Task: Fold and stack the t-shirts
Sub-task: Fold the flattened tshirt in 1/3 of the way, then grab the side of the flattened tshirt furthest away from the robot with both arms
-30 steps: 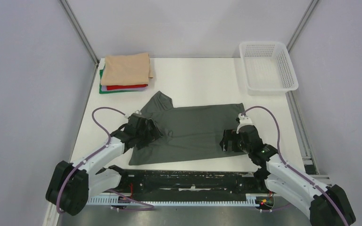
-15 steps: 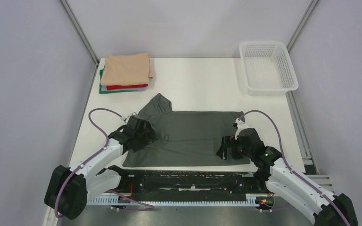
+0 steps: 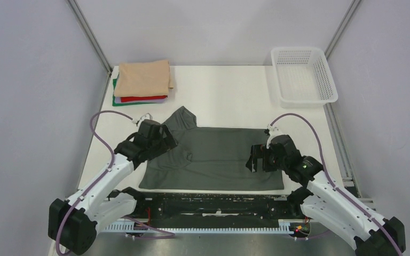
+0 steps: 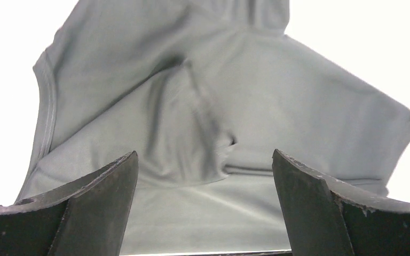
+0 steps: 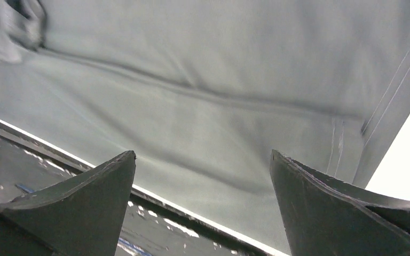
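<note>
The dark charcoal-grey t-shirt [image 3: 213,157] lies folded lengthwise at the near edge of the table, one sleeve sticking up at its far left. It fills the left wrist view [image 4: 203,106] and the right wrist view [image 5: 219,80]. My left gripper [image 3: 163,145] is open and empty above the shirt's left end. My right gripper [image 3: 256,159] is open and empty above the shirt's right end. A stack of folded t-shirts sits at the far left: a tan/peach one [image 3: 144,78] on top, then red [image 3: 141,98] and green [image 3: 118,101].
A white plastic lattice basket [image 3: 302,76] stands at the far right. The black rail [image 3: 213,202] with the arm bases runs along the table's near edge, right beside the shirt's near edge. Grey walls enclose the table.
Both grippers have let go of the shirt and risen. The shirt's near edge was pulled toward the table's front edge, then laid flat. The left arm mainly moved up.
</note>
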### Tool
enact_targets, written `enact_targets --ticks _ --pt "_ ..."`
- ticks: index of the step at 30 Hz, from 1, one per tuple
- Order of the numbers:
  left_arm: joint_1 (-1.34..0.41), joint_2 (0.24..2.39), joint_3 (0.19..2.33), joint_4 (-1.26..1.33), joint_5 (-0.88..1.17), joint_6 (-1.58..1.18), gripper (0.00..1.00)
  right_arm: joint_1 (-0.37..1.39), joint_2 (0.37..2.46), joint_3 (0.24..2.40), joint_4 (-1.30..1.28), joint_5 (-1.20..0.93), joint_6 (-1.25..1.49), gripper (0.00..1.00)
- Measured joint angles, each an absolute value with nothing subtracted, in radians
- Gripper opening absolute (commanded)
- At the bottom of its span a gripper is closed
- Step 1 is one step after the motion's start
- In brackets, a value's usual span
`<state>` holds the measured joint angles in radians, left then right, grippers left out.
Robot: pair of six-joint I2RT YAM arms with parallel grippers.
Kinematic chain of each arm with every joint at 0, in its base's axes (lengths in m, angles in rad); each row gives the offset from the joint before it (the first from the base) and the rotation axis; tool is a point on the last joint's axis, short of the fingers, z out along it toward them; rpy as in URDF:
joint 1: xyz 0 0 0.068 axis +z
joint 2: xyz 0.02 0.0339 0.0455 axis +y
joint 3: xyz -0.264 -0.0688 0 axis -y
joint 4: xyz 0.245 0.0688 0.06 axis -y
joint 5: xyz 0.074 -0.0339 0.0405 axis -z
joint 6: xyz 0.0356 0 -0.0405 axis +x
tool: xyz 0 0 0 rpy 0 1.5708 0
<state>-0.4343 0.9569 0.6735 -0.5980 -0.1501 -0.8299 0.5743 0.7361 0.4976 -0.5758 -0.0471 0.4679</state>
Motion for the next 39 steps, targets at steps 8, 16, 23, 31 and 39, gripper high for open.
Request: enact_targets --ticks 8,16,23,31,39 --pt "-0.433 1.205 0.993 -0.577 -0.213 -0.738 1.0 0.574 0.795 0.607 -0.464 0.15 0.444 0.98" --pt "-0.406 1.703 1.381 -0.58 -0.235 -0.556 0.84 0.416 0.981 0.613 -0.373 0.263 0.431 0.98" --pt "-0.383 2.086 1.717 -0.641 -0.244 -0.426 0.63 0.263 1.078 0.608 -0.257 0.266 0.414 0.95" --pt "-0.381 2.207 1.79 -0.709 -0.265 -0.377 0.53 0.207 1.227 0.607 -0.171 0.292 0.407 0.9" --pt "-0.381 2.254 1.821 -0.708 -0.305 -0.377 0.33 0.194 1.313 0.607 -0.11 0.297 0.406 0.88"
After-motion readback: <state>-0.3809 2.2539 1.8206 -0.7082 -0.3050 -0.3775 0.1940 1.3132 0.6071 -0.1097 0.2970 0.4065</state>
